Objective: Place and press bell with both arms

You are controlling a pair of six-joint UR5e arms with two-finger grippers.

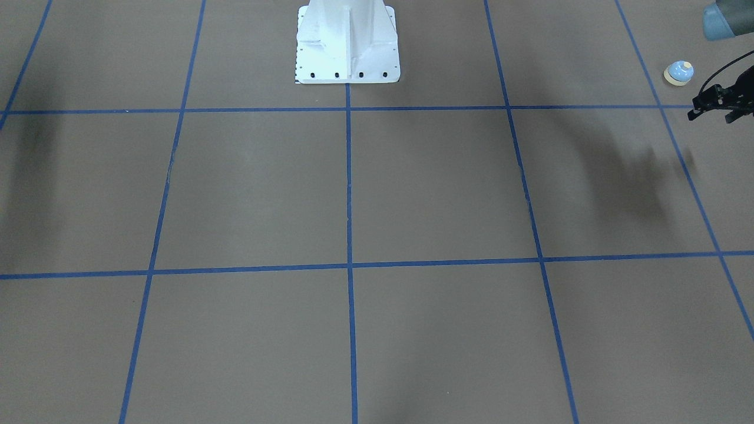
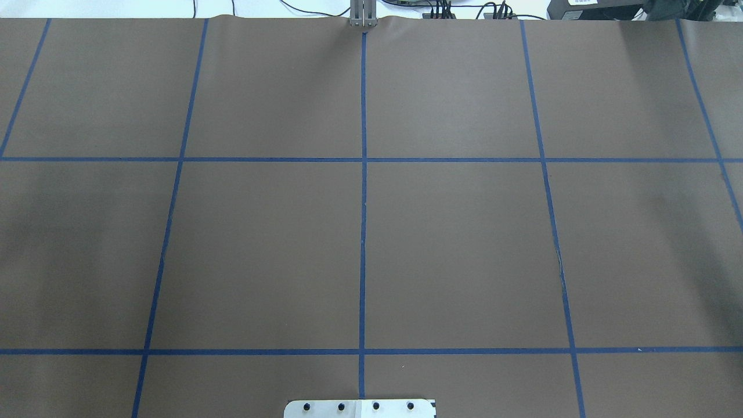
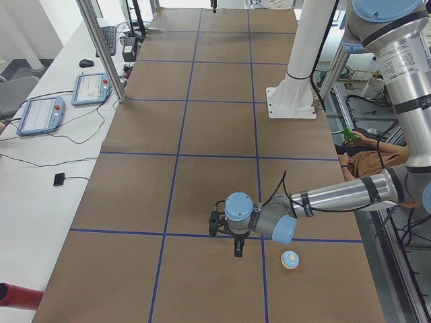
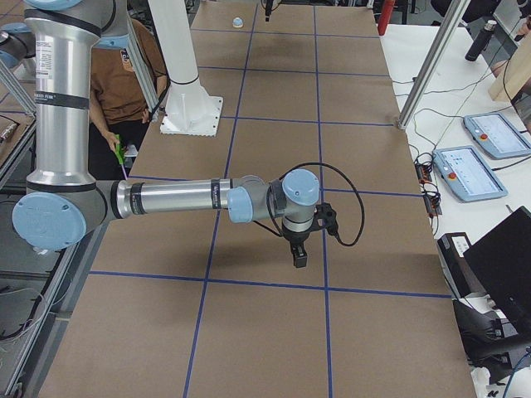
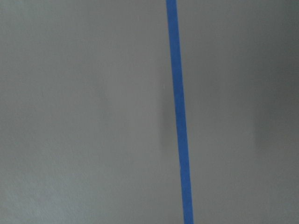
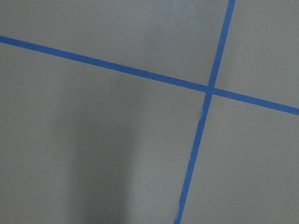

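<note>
The bell (image 1: 678,73), with a light blue dome and a cream base, stands on the brown paper near the table's end on my left side. It also shows in the exterior left view (image 3: 290,259) and far off in the exterior right view (image 4: 237,22). My left gripper (image 3: 238,250) points down well above the paper, beside the bell and apart from it. Only a black part of it (image 1: 716,105) shows at the front view's edge, but its jaws are open. My right gripper (image 4: 299,257) hangs over the paper at the other end; its jaws are open. Both wrist views show only paper and blue tape.
The white pedestal (image 1: 347,41) stands at the robot's side of the table. Blue tape lines (image 2: 364,232) grid the paper. Teach pendants (image 3: 42,114) and metal posts (image 3: 101,47) stand along the operators' side. A seated person (image 4: 124,83) is behind the robot.
</note>
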